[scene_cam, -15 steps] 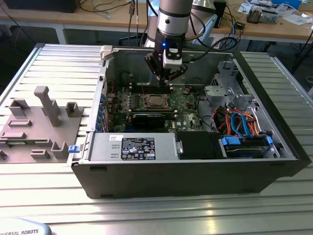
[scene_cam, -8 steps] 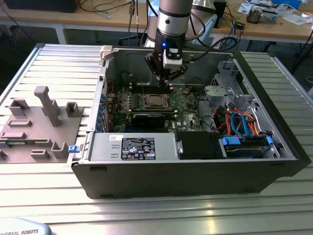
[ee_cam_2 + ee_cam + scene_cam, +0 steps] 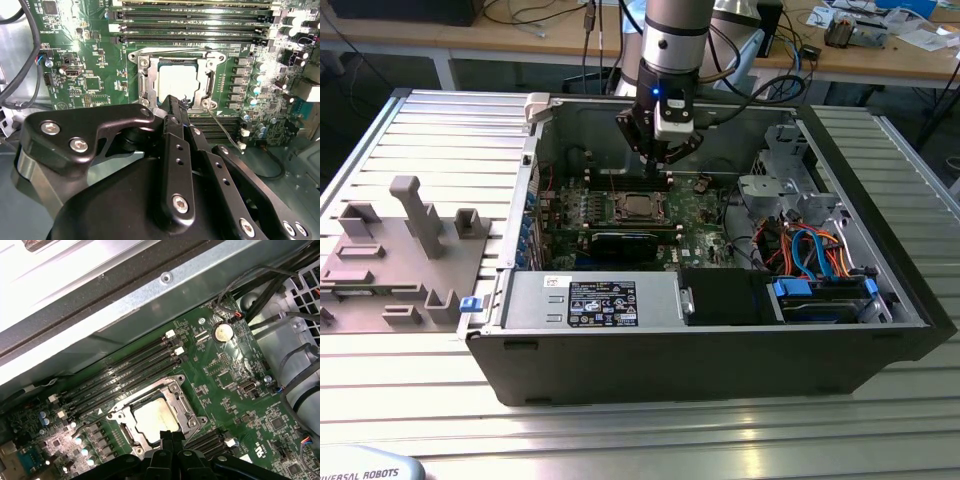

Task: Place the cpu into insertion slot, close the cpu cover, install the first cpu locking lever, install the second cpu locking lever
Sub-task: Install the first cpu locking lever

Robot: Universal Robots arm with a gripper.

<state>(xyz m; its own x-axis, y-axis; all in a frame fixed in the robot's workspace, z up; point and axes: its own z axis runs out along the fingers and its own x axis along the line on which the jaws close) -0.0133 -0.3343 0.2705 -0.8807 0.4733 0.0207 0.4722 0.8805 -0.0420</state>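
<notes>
The gripper (image 3: 175,107) is right at the edge of the cpu cover (image 3: 142,82). In the second wrist view its two black fingers (image 3: 172,150) look pressed together into one thin tip, with nothing held between them. The tip sits at the rim of the cover, close to a thin wire lever (image 3: 222,127) that runs out slantwise from the socket corner.

Just past the tip lies the cpu (image 3: 177,80). It is already down in the insertion slot (image 3: 131,432), flat and square, with its dull silver top showing through the hole in the cover. The cover looks laid down over it. So the chip is in and the lid is shut, and I think the work now is on a locking lever.

To do this well, the tip should push only on the thin wire, not on the chip or the frame. It should go slowly and stay low, so the wire slides under its little hook and does not spring back. If the tip slips off, it could scratch the green motherboard (image 3: 90,60) or bump the small parts near the socket.

Farther out are the long black memory slots (image 3: 195,25). In the exterior view the arm (image 3: 672,40) reaches down into the open computer case (image 3: 720,350), and a grey holder plate (image 3: 380,270) sits well apart on the exterior view's left.
</notes>
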